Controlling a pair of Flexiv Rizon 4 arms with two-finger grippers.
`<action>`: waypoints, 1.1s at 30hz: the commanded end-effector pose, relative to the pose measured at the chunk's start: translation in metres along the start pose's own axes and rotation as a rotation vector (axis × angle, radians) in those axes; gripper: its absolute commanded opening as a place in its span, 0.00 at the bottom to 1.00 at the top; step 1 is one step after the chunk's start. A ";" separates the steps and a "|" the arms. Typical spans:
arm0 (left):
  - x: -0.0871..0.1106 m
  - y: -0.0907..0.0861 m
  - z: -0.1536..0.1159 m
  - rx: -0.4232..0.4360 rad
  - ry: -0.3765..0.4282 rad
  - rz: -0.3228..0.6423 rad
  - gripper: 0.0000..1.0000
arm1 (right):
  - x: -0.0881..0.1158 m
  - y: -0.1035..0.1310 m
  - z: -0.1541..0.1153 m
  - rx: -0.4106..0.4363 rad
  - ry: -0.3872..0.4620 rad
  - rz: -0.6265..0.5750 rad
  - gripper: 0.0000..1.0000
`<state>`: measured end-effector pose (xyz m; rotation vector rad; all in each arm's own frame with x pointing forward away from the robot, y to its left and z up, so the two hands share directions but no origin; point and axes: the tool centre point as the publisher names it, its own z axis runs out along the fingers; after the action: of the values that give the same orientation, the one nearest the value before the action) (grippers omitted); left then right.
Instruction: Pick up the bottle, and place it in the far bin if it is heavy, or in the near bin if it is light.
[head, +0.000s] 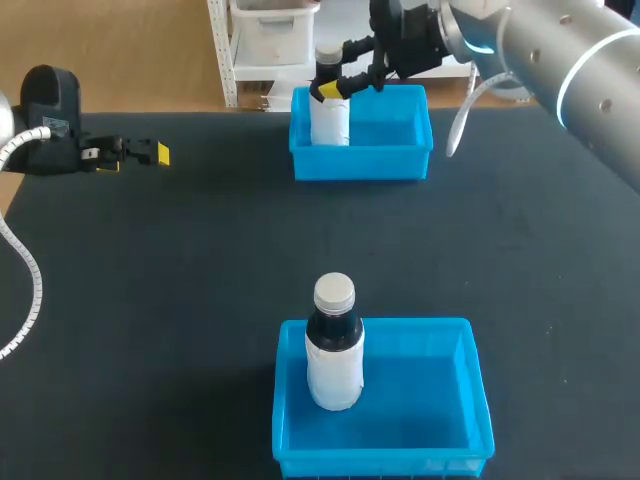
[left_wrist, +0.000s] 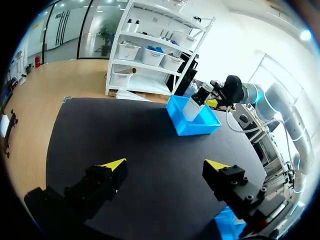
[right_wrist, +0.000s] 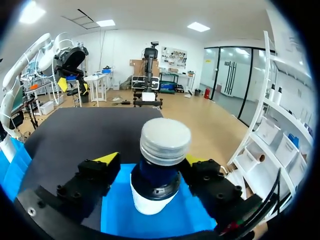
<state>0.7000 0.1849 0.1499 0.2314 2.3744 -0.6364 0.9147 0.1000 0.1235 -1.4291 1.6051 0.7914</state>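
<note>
In the near bin a second bottle stands upright at its left side, with neither arm touching it. Off to the left, the left gripper hangs over the table, fingers spread wide and nothing between them. At the back, the bottle stands upright in the left end of the far bin, the right gripper opening around its neck. It seems sorted as heavy and set down; only pulling back looks left
</note>
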 end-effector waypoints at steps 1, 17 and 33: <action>0.000 0.000 0.000 0.000 0.000 0.000 1.00 | 0.001 -0.010 -0.014 -0.455 0.013 0.012 1.00; 0.000 0.000 0.000 0.000 0.000 0.000 1.00 | 0.021 0.007 -0.120 -0.332 0.090 0.087 1.00; 0.000 0.000 0.000 0.000 0.000 0.000 1.00 | 0.028 0.030 -0.192 -0.195 0.137 0.160 1.00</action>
<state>0.7000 0.1849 0.1499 0.2314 2.3744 -0.6364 0.8538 -0.0727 0.1790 -1.5306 1.7749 0.9985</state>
